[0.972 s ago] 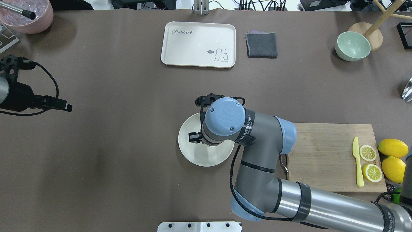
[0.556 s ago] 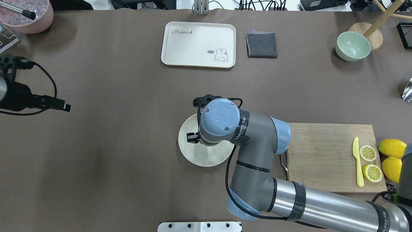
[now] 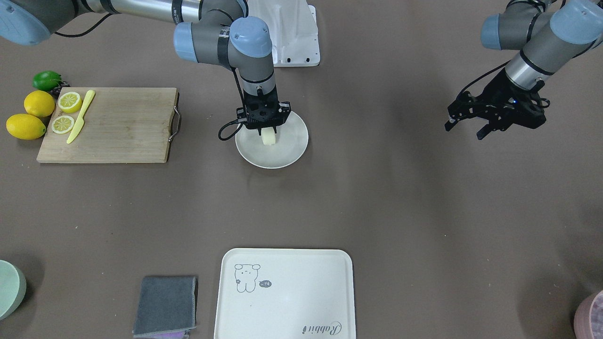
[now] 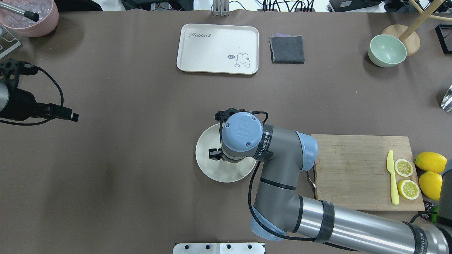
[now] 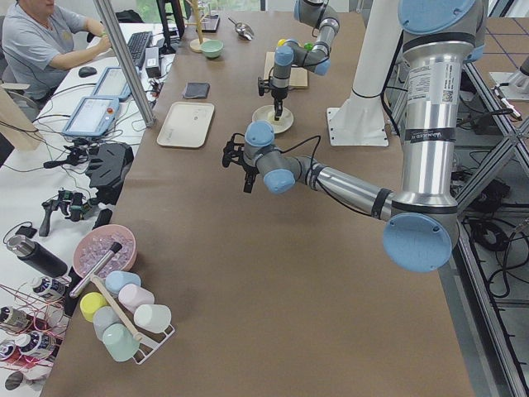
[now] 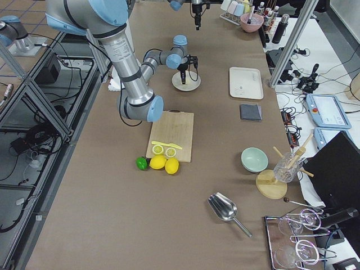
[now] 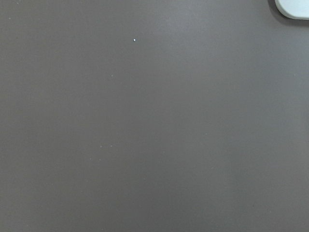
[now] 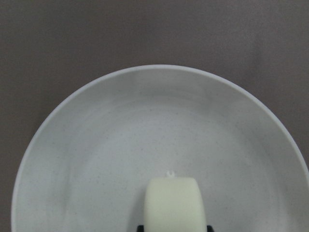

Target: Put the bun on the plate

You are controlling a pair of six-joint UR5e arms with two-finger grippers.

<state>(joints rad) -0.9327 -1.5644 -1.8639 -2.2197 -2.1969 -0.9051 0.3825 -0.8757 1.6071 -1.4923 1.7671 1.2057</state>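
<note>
The bun (image 3: 268,137), a small pale cream block, sits low over the middle of the round off-white plate (image 3: 292,150) with my right gripper (image 3: 267,132) opening around it from above. In the right wrist view the bun (image 8: 173,205) fills the bottom centre, with dark finger tips at both its sides and the plate (image 8: 145,125) beneath. From overhead the right wrist covers the bun; only the plate (image 4: 204,165) shows. My left gripper (image 3: 464,131) hangs open over bare table far off to the side, holding nothing.
A wooden cutting board (image 3: 106,125) with lemon halves (image 3: 69,101) and a yellow knife (image 3: 81,117) lies beside the plate, whole lemons (image 3: 26,126) past it. A cream tray (image 3: 285,294), a grey cloth (image 3: 165,303) and a green bowl (image 4: 386,51) stand at the far side.
My right arm has come down lower over the plate with the bun now being released. The left arm has barely moved.
</note>
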